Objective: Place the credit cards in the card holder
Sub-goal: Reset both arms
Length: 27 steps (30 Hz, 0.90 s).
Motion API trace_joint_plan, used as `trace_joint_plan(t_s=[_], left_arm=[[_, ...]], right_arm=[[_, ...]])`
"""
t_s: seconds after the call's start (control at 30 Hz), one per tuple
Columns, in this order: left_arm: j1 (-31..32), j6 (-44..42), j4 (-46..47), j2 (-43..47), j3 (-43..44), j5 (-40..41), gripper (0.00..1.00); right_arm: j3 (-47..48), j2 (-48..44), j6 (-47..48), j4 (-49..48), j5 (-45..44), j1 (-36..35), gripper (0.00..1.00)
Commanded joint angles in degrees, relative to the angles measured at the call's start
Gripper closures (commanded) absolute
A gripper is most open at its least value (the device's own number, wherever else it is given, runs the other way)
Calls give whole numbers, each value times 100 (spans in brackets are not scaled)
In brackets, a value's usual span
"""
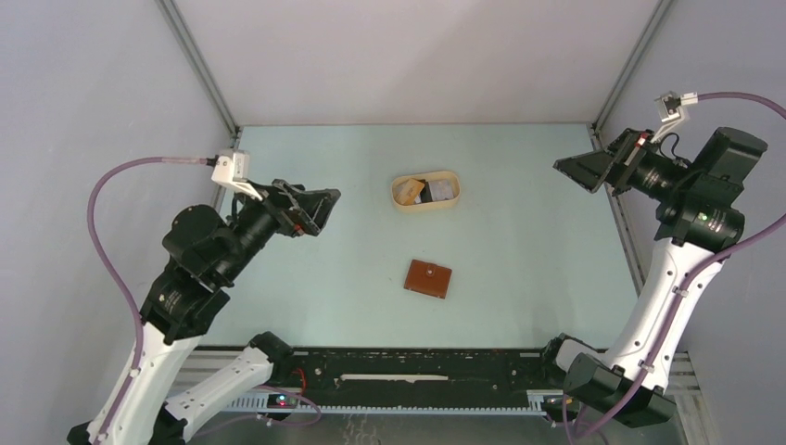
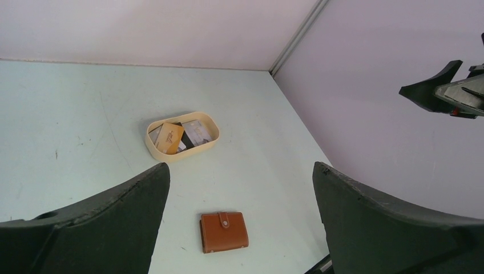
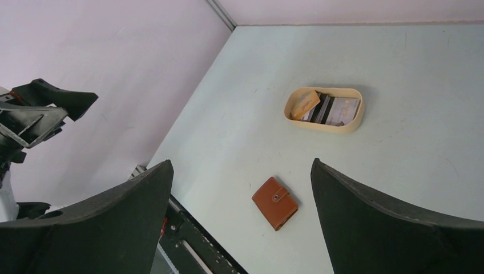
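Left: the left pincer (image 1: 320, 211) was found raised above the left part of the pale green counter (image 1: 306, 297). Its jaws were spread wide and nothing was held.

Centre, far side: one tan oval plastic tray (image 1: 426, 208) was noted on the counter. The thin, flat, rectangular plastic credit cards (image 1: 443, 189) were found inside it, overlapped and partly leaning on one another. One tan, one silvery and at least one dark card were made out. Three were counted with confidence, and a fourth could not be ruled out. The cards were judged light, stiff and slick, and awkward to lift where they lay flat. A hold across the free edge of the tilted tan card (image 2: 169, 137), which lay uppermost, was judged the surest.

Centre, near side: one small, squarish, reddish-brown leather card holder (image 1: 428, 278) was found lying flat on the counter, well apart from the tray. It was closed, with one round snap (image 2: 225, 221) on its flap. It was judged light, soft and liable to slide if pushed. It was considered that the flap edge would have to be taken and the body pinned before any card could be entered.

Right: the right pincer (image 1: 584, 158) was found raised at the right edge of the counter, jaws wide and empty.
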<state>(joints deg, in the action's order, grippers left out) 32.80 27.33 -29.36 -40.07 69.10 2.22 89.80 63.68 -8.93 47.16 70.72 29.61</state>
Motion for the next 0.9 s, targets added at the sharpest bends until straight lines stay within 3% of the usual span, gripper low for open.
trace_joint_plan(t_s=[0.0, 0.4, 0.87], left_arm=[[-55, -212, -8, -179, 372, -168, 0], [-80, -64, 52, -24, -24, -15, 0], [-107, 0, 72, 50, -182, -54, 0]], right_arm=[[-59, -148, 251, 30, -126, 69, 0], [54, -23, 1181, 507, -707, 54, 0], [-39, -81, 1047, 344, -822, 110, 0]])
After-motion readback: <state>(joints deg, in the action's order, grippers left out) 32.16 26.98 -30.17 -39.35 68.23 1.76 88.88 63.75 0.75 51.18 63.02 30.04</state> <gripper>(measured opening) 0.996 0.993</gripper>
